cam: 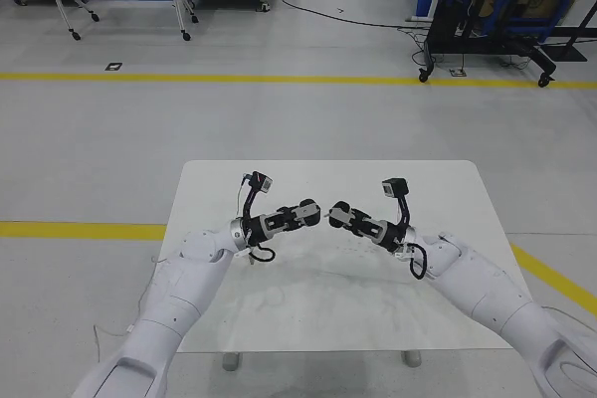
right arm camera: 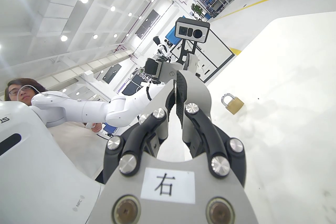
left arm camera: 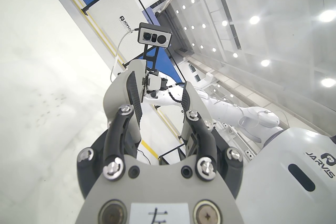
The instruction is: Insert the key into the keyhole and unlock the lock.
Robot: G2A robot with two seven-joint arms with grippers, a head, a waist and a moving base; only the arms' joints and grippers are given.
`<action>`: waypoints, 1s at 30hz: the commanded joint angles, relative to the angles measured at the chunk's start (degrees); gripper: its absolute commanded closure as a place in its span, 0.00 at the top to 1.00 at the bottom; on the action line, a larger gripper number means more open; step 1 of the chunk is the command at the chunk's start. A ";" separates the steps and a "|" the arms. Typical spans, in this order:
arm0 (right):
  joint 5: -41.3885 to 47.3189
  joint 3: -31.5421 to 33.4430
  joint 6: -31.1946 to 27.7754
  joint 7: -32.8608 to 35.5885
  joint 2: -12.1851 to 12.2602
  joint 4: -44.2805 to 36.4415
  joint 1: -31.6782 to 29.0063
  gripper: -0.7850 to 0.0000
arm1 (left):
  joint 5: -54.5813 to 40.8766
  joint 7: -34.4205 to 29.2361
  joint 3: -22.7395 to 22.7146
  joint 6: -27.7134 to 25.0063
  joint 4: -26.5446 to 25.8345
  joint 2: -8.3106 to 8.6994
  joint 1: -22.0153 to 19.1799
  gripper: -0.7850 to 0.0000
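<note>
A brass padlock (right arm camera: 234,104) with a silver shackle lies flat on the white table (right arm camera: 288,78), beyond my right gripper and off to one side of it. My right gripper (right arm camera: 175,89) is shut on a thin silver piece pinched edge-on between its pads, which looks like the key (right arm camera: 174,88). My left gripper (left arm camera: 160,93) is open with nothing between its fingers. Over the middle of the table the two grippers face each other tip to tip, left gripper (cam: 318,212) and right gripper (cam: 332,213), a small gap apart and held above the surface.
The white table (cam: 428,189) has rounded corners and bare surface on all sides of the arms. Wheeled stands (cam: 488,50) and yellow floor lines (cam: 279,78) lie well beyond its far edge.
</note>
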 commanded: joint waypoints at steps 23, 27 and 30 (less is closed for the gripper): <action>3.48 4.43 0.00 7.10 -2.97 3.86 -1.51 0.00 | 4.12 2.92 3.88 -0.83 2.44 -0.64 -1.81 0.00; 3.84 5.17 0.00 7.89 -3.33 4.03 -1.81 0.46 | 4.37 3.82 4.09 -0.88 2.44 -0.68 -1.88 0.00; 4.69 6.11 0.00 8.18 -3.55 4.16 -2.15 1.00 | 4.34 4.37 4.15 -0.95 2.41 -0.69 -1.97 0.00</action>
